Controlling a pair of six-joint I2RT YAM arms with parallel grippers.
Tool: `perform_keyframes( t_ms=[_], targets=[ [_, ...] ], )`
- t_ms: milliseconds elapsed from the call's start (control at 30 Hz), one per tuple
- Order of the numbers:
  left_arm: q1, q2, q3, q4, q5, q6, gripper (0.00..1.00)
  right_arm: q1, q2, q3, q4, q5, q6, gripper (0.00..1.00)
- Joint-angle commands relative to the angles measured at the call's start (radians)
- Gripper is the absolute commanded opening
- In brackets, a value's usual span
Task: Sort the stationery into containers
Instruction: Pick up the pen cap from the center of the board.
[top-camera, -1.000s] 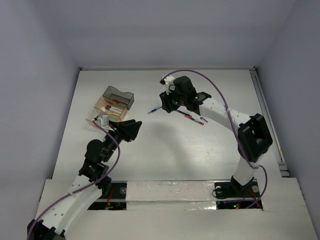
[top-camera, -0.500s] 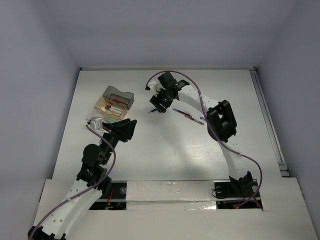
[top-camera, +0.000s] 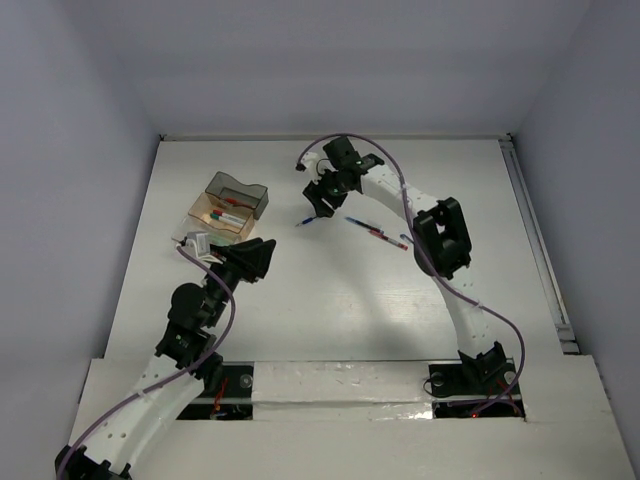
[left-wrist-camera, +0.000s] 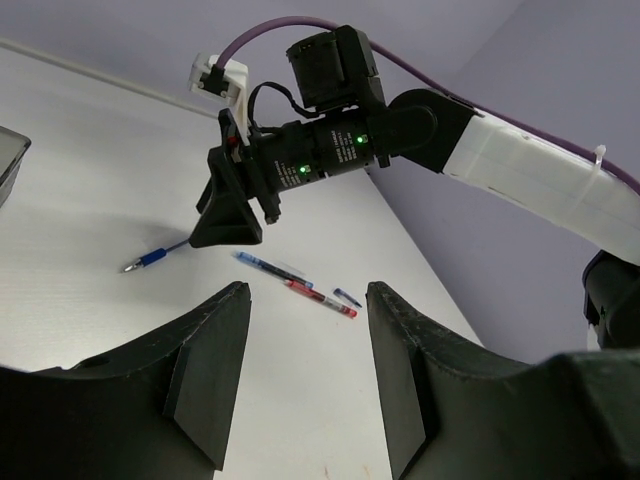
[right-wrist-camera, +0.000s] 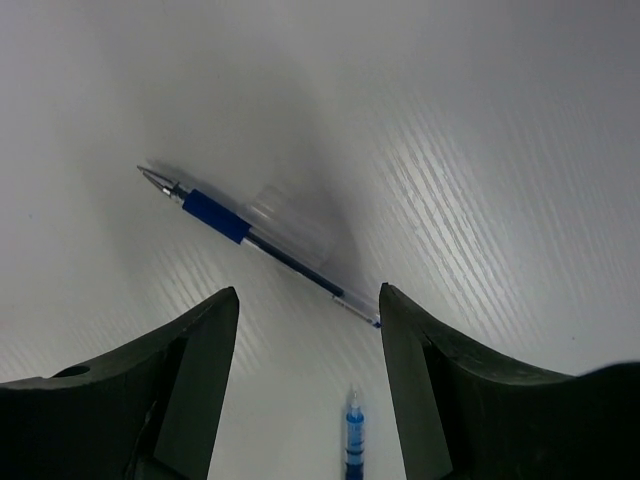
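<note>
A clear pen with a blue grip (top-camera: 308, 220) lies on the white table; it also shows in the right wrist view (right-wrist-camera: 255, 238) and the left wrist view (left-wrist-camera: 155, 258). My right gripper (top-camera: 320, 206) is open and empty just above it, jaws either side of its rear end (right-wrist-camera: 308, 300). A blue pen (top-camera: 358, 223), a red pen (top-camera: 390, 238) and a small blue cap (left-wrist-camera: 347, 297) lie to the right. A smoky grey tray (top-camera: 238, 192) and a clear tray (top-camera: 200, 206) holding pens stand at the left. My left gripper (top-camera: 264, 252) is open and empty (left-wrist-camera: 308, 295).
The tip of the second blue pen (right-wrist-camera: 353, 445) shows at the bottom of the right wrist view. The right arm's purple cable (top-camera: 400, 195) arches over the table. A rail (top-camera: 530, 230) runs along the table's right edge. White walls enclose the table.
My right gripper has come down to just above the blue-grip pen. The left arm has hardly moved.
</note>
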Motion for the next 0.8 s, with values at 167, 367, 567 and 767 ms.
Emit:
perform_keyframes(
  t_ms=[167, 367, 567, 767],
  targets=[
    [-0.005, 0.023, -0.013, 0.061, -0.007, 0.001, 0.46, 0.008, -0.038, -0.038, 0.209, 0.003, 0.096, 0.55],
    [-0.005, 0.029, -0.014, 0.066, -0.007, 0.0, 0.46, 0.008, 0.01, 0.029, 0.168, 0.02, 0.069, 0.54],
    [-0.005, 0.037, -0.014, 0.071, -0.007, 0.0, 0.46, 0.028, 0.059, 0.104, 0.091, 0.022, 0.029, 0.53],
    [-0.005, 0.029, -0.018, 0.072, -0.006, 0.0, 0.46, 0.037, 0.097, 0.159, 0.045, 0.007, 0.009, 0.55]
  ],
)
